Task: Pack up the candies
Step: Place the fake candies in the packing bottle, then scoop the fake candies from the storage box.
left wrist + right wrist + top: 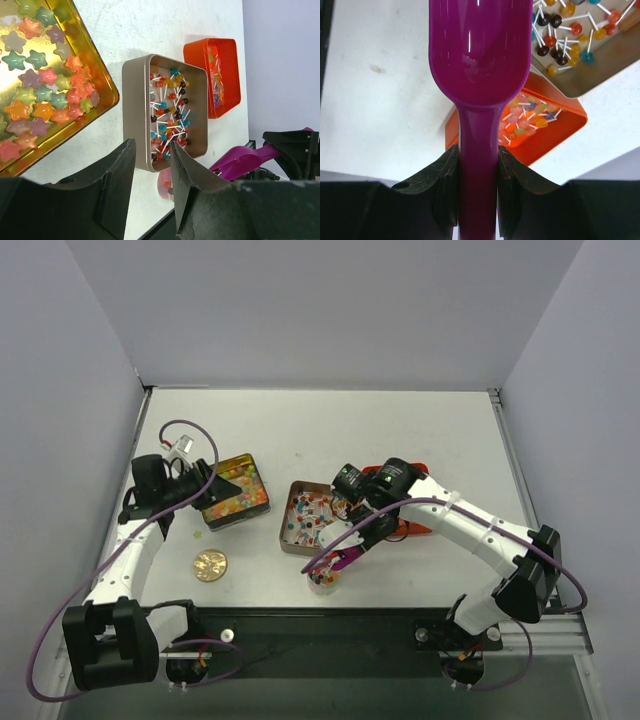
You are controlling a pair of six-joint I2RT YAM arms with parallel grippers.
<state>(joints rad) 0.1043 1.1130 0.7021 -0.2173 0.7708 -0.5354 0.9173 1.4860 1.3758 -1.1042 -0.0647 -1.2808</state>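
Right gripper (477, 185) pinches the purple scoop (477, 55) by its handle, left gripper (151, 150) hangs half-open, empty — a twist in that pinch could scatter candies (576, 28) across the table (380, 100).

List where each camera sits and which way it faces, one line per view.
Top external: above and behind the bases, looking down on the table; left arm and right arm show.
Left wrist: on the left arm, facing across the table at the lollipop tin; left fingers, open, show.
Right wrist: looks down the scoop clamped in the right fingers, toward the orange tray.
Shared: all three show the lollipop tin and tray.
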